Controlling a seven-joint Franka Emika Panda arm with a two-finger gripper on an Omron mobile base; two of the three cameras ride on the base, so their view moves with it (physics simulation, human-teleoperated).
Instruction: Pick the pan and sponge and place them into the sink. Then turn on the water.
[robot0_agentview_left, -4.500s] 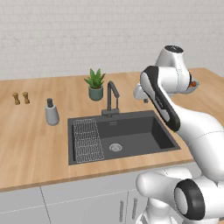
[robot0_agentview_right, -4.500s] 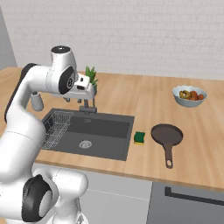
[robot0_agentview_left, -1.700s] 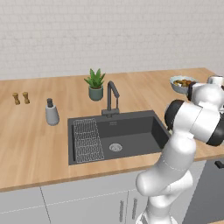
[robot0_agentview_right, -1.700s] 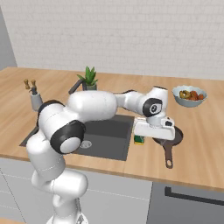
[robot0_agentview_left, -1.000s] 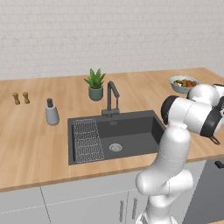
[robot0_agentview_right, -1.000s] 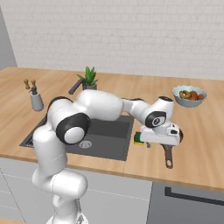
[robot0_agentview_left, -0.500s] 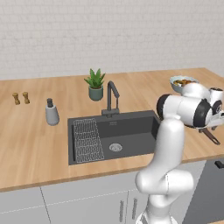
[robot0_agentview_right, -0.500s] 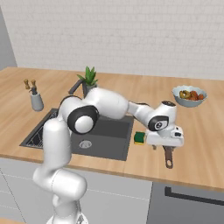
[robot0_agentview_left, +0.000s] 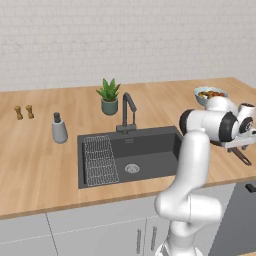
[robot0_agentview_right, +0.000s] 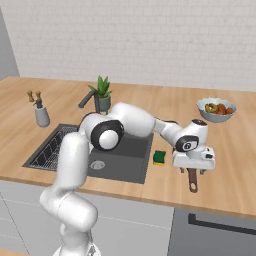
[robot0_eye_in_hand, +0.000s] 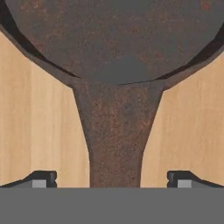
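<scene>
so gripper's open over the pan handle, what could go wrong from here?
The gripper straddles the pan handle near its base, so the bowl's weight may tilt the pan once lifted. The sponge lies beside the pan, toward the sink, and a low carry could knock it.

The wooden tabletop (robot0_agentview_right: 235, 165) holds the pan (robot0_agentview_right: 193, 181), the sponge (robot0_agentview_right: 159, 157), a bowl of food (robot0_agentview_right: 216, 110), a plant (robot0_agentview_right: 102, 95) and a grey bottle (robot0_agentview_left: 59, 129).

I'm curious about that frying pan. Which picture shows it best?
The hand view: the pan shows close up, its handle running down between the open gripper fingertips. In the right base view the handle end pokes out below the gripper; the left base view shows a sliver.
</scene>
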